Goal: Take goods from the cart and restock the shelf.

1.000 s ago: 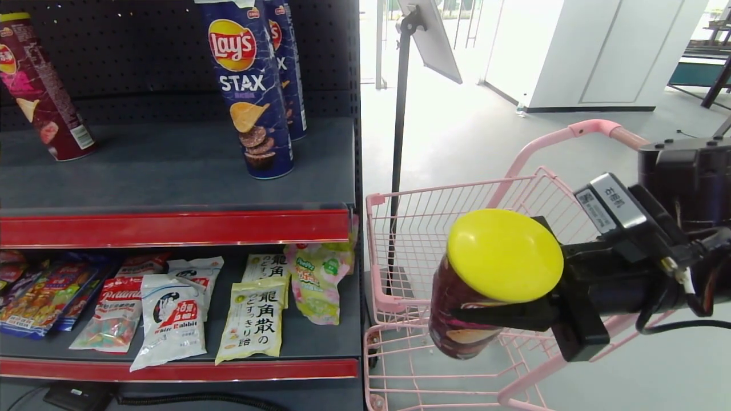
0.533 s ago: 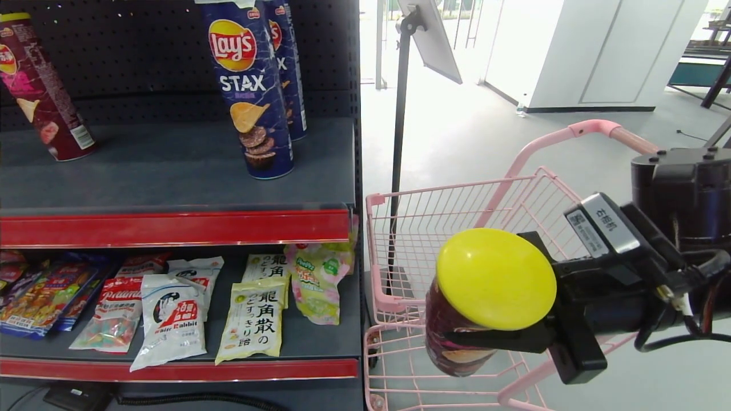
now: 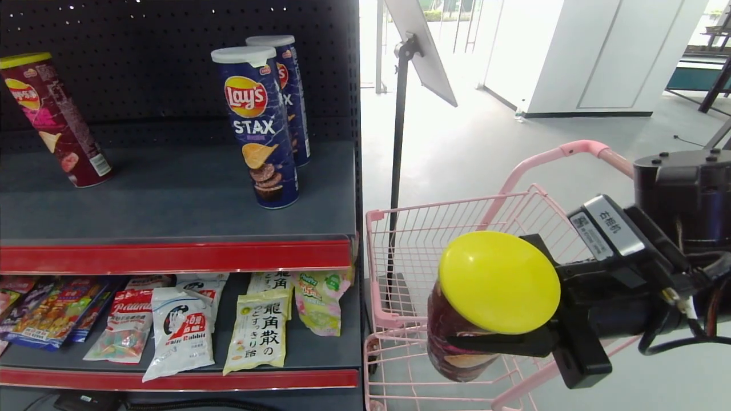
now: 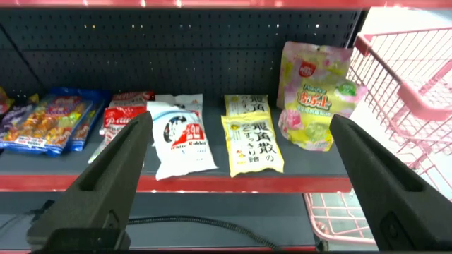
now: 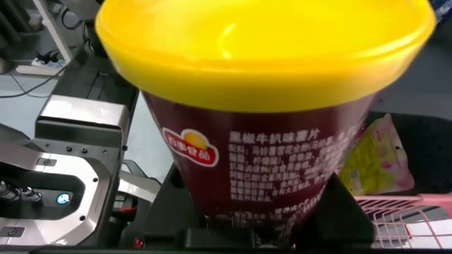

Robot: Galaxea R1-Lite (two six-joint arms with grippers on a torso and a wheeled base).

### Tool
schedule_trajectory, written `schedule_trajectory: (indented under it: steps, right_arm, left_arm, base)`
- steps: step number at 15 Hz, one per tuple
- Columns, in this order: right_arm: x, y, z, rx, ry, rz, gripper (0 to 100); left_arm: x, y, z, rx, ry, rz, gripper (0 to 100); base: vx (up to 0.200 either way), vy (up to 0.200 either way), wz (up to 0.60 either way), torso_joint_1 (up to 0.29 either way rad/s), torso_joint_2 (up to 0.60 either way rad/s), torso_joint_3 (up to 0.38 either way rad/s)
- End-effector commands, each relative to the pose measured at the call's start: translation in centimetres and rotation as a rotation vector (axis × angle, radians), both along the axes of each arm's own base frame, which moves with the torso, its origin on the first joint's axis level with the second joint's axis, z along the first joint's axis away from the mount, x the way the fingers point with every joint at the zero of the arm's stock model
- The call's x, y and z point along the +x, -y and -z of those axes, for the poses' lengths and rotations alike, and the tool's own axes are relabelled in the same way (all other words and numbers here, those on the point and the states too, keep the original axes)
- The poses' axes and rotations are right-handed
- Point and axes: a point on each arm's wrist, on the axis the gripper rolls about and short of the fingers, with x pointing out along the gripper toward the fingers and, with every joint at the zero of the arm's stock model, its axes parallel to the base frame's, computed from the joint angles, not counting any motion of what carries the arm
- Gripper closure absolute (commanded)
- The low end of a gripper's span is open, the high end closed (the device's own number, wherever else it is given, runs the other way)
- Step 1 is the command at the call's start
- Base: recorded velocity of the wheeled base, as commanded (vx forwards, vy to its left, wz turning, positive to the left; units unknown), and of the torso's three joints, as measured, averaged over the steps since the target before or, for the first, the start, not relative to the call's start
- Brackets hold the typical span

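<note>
Right jaws clamp the chip can (image 3: pixel 499 282) above the cart (image 3: pixel 579 149)

Left of the right tool (image 3: pixel 477 322) and its held can (image 3: pixel 454 354), the wire wall of the cart (image 3: pixel 422 222) and a black stand pole (image 3: pixel 396 171) stand in the way. Beyond them the upper shelf (image 3: pixel 171 197) lies bare between two blue cans (image 3: pixel 261 131) and a leaning maroon can (image 3: pixel 57 123) farthest from the tool. Above the tool the air is open.
</note>
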Motion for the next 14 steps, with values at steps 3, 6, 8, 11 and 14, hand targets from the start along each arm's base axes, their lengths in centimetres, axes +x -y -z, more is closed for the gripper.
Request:
schedule_trajectory:
  steps: [3,6,8,11,14]
  right_arm:
    - [-0.5,0.3,-1.0,-0.017,-0.03,0.002,100]
    - [-1.1,0.8,-2.2,-0.042,-0.06,0.006,100]
    - [-1.2,0.9,-2.4,-0.039,-0.057,0.006,100]
    - [-1.6,0.5,-3.5,-0.049,-0.071,-0.016,100]
    - [-2.3,0.2,-4.7,-0.084,-0.097,-0.023,100]
  left_arm:
    - [0.0,0.0,0.0,-0.001,-0.002,-0.001,0]
    - [0.0,0.0,0.0,-0.001,0.0,0.0,0]
    - [0.0,0.0,0.0,-0.001,-0.002,-0.001,0]
    - [0.0,0.0,0.0,-0.001,0.0,0.0,0]
    - [0.0,0.0,0.0,-0.001,0.0,0.0,0]
  base:
    - [0.0,0.0,0.0,0.232,-0.55,-0.331]
    - [0.0,0.0,0.0,0.243,-0.59,-0.336]
    - [0.0,0.0,0.0,0.247,-0.58,-0.322]
    - [0.0,0.0,0.0,0.196,-0.43,-0.24]
    - [0.0,0.0,0.0,0.168,-0.38,-0.206]
